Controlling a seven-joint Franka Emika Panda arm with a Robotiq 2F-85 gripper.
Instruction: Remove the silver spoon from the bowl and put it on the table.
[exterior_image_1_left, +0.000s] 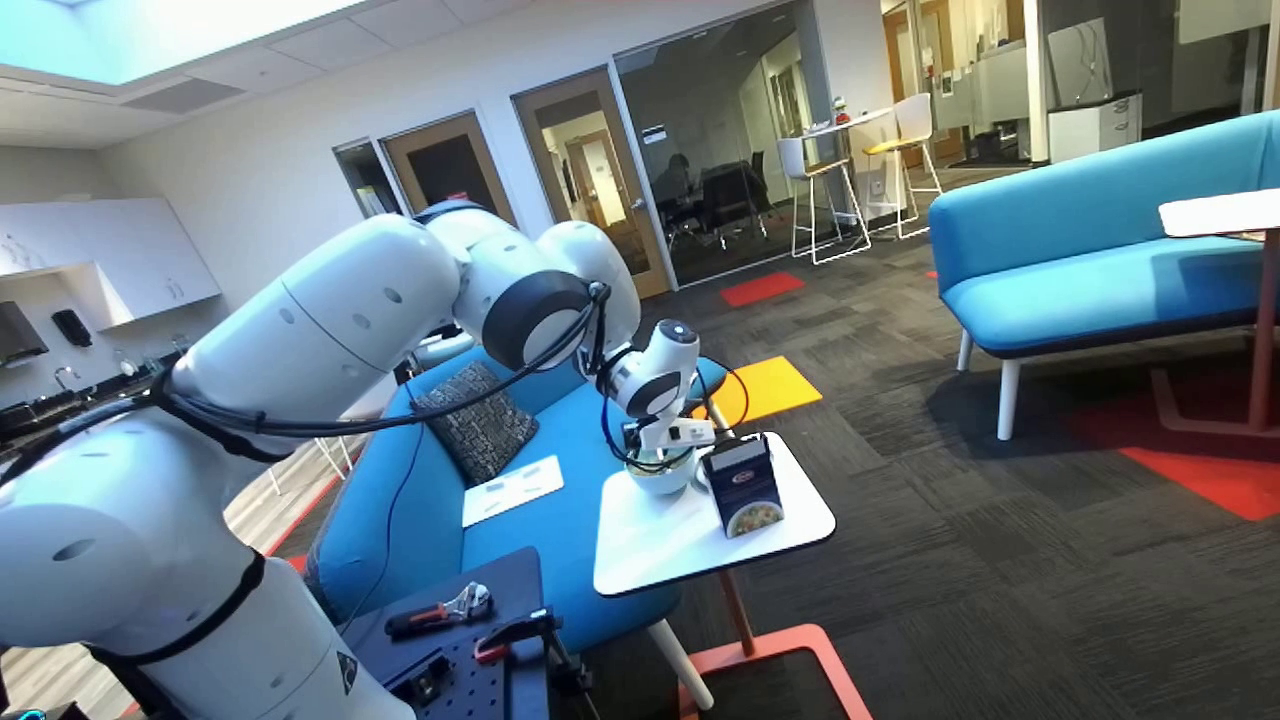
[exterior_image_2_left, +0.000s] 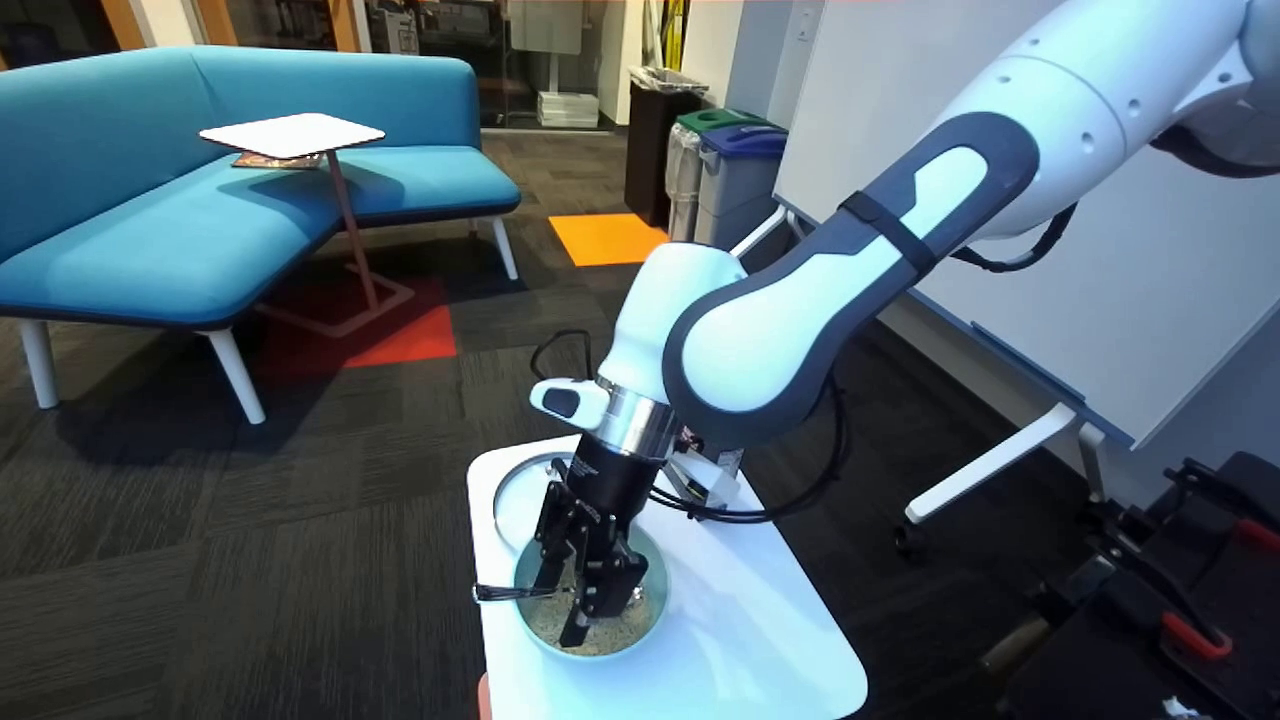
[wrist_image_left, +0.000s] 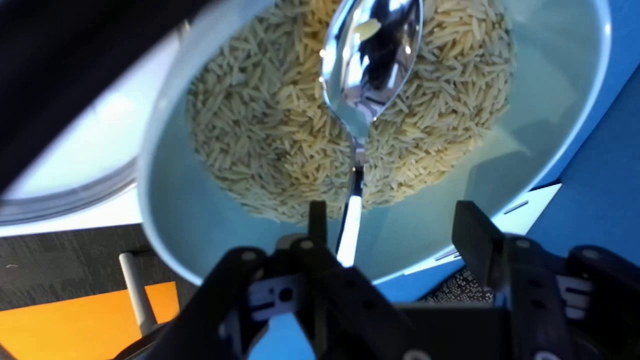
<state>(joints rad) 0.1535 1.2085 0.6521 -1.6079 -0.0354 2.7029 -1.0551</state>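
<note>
The silver spoon (wrist_image_left: 359, 120) lies in the pale blue-green bowl (wrist_image_left: 550, 95), its head over the grains of rice (wrist_image_left: 250, 125). In an exterior view the spoon's handle (exterior_image_2_left: 508, 593) sticks out over the rim of the bowl (exterior_image_2_left: 652, 572). My gripper (wrist_image_left: 392, 220) is open, pointing down over the bowl. The handle passes between the fingers, close to the left finger in the wrist view and well apart from the right one; its end is hidden behind the left finger. The gripper also shows in an exterior view (exterior_image_2_left: 560, 608). The white table (exterior_image_2_left: 740, 620) carries the bowl.
A round plate or lid (exterior_image_2_left: 517, 500) sits beside the bowl. A dark blue food box (exterior_image_1_left: 742, 490) stands on the table close to the bowl and arm. A blue sofa (exterior_image_1_left: 575, 440) with a cushion (exterior_image_1_left: 480, 425) is alongside. Loose cables (exterior_image_2_left: 750, 512) hang by the wrist.
</note>
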